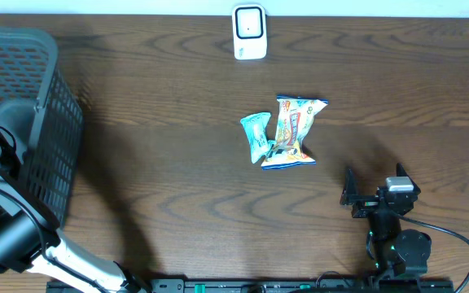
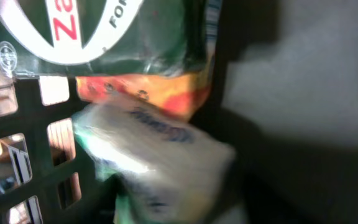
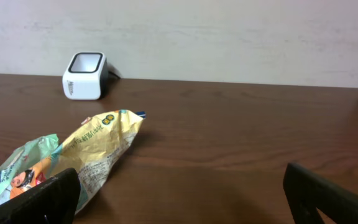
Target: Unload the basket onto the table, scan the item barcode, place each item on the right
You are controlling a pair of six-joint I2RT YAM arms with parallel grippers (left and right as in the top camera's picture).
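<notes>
A white barcode scanner (image 1: 249, 32) stands at the table's far edge, also in the right wrist view (image 3: 84, 76). A yellow-orange snack packet (image 1: 293, 132) and a teal packet (image 1: 256, 137) lie together mid-table. My left arm (image 1: 10, 232) reaches into the grey basket (image 1: 23, 122). Its wrist view is filled by a blurred pale packet (image 2: 154, 155) very close to the camera, below an orange packet (image 2: 160, 93) and a green bag (image 2: 104, 31). The left fingers do not show clearly. My right gripper (image 1: 373, 195) rests open and holds nothing, right of the yellow packet (image 3: 98, 152).
The basket's slotted wall (image 2: 17, 124) is on the left of the left wrist view. The basket takes up the table's left side. A light wall (image 3: 229, 37) runs behind the scanner. A black cable (image 1: 454, 244) loops by the right arm's base.
</notes>
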